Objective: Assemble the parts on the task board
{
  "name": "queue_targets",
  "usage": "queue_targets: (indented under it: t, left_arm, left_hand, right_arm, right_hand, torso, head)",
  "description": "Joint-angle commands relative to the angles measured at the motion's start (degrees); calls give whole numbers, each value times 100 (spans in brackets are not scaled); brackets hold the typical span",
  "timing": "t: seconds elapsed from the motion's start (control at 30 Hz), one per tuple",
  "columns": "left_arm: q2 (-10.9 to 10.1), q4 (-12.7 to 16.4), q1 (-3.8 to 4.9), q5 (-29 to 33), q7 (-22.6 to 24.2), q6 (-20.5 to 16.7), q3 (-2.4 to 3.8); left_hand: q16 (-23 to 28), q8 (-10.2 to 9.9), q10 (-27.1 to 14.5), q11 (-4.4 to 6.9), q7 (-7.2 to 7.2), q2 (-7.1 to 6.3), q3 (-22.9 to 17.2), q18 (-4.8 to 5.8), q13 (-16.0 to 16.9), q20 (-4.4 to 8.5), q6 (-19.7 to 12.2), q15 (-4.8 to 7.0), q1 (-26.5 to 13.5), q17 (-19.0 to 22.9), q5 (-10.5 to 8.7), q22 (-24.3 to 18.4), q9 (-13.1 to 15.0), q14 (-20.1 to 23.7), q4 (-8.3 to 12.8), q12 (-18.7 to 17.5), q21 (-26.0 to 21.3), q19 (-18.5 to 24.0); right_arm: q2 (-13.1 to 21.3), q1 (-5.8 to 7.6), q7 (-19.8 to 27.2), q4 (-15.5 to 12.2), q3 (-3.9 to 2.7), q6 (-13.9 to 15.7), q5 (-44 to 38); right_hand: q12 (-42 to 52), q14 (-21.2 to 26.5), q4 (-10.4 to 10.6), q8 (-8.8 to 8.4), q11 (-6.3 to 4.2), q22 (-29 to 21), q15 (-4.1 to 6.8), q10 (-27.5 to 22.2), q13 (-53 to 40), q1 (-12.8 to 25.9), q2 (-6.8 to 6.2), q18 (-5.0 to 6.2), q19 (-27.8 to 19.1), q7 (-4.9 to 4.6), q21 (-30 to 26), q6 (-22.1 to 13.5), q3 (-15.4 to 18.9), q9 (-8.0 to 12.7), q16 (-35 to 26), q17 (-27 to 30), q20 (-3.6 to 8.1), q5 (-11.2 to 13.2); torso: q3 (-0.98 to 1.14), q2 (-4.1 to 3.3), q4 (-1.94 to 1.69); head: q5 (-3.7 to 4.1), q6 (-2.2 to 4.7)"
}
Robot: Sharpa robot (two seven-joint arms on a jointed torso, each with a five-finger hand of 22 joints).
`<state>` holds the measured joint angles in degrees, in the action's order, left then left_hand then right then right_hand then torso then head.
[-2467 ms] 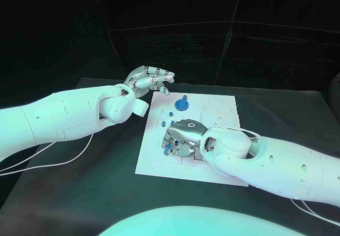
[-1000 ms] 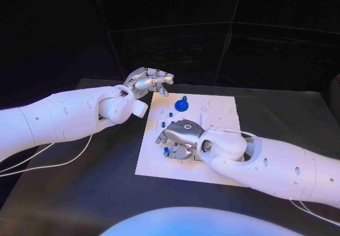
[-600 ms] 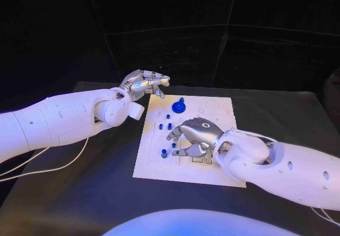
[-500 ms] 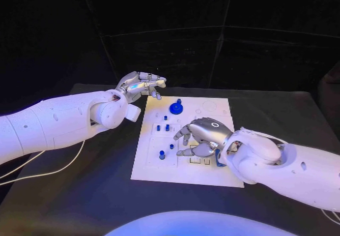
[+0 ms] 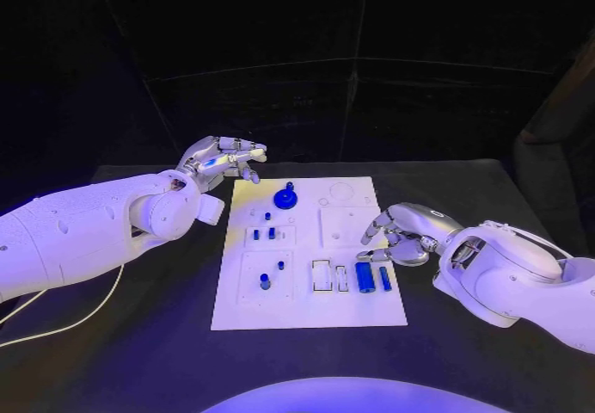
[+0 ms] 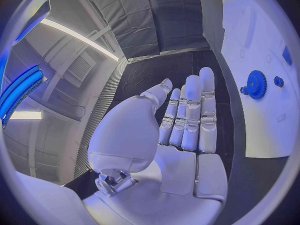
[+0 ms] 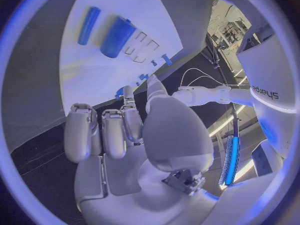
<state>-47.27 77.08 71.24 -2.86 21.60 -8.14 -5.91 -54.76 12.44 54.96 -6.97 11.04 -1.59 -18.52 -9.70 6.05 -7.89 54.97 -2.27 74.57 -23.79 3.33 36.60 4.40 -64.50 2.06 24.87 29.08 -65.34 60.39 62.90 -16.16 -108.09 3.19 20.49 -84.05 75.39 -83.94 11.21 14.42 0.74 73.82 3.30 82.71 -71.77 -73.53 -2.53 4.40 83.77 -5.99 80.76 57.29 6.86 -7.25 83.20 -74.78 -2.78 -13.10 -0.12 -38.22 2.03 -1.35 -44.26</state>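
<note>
Task board [image 5: 310,305]: white plate at the middle of the black table [image 5: 149,344], long side running away from the robot. Parts on it: a blue gear [image 5: 285,200] standing near the far left corner; small blue pegs [image 5: 264,233] in the left-hand column of sockets, with another blue peg [image 5: 264,280] nearer the robot; a thick blue cylinder [image 5: 364,277] and a slim blue rod [image 5: 384,278] lying side by side near the right edge, just beside two open rectangular slots [image 5: 322,275]. Left hand [image 5: 223,157]: raised beyond the board's far left corner, fingers straight and close together in the left wrist view, holding nothing. Right hand [image 5: 399,237]: at the board's right edge, just beyond the cylinder and rod, fingers loosely curled and empty; the right wrist view shows both pieces lying free of its fingertips. Step in hand, by judgement: between placements, the right hand free to choose its next piece, cylinder and rod apparently unseated. Next move, by judgement: lower the right hand over the cylinder or the rod, pinch it cleanly without nudging its close neighbour, and bring it to a matching recess; which recess fits cannot be told.
</note>
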Motion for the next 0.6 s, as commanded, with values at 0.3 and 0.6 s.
queue_targets:
  t: [0.3, 0.6]
  left_arm:
    - [-34, 50, 9, 15, 64, -4, -6]
    - [-55, 67, 10, 15, 69, -5, -7]
  left_hand:
    - [-20, 32, -34, 4, -3, 15, 23, -71, -6, -1, -33, 4, 41, 11, 17, -6, -8, 41, 9, 29, -26, -50]
    - [-21, 34, -34, 5, -4, 15, 23, -71, -6, -1, -33, 4, 44, 12, 18, -6, -8, 42, 12, 32, -27, -50]
  right_arm:
    - [26, -96, -1105, 8, 22, -533, -430]
    - [-180, -242, -1185, 98, 39, -618, -564]
  right_hand:
    - [-316, -320, 494, 208, 75, -105, -50, -249, 150, 200, -81, -83, 10, -31, -41, -282, 379, -77, -9, 25, -33, 22]
    - [-178, -343, 545, 303, 59, -7, -39, -164, -29, 276, -56, -103, 46, -9, 12, -241, 423, -113, 41, -90, -30, -21]
  torso:
    - [-1, -12, 2]
    - [-9, 1, 6]
  head:
    - [18, -5]
    - [22, -34]
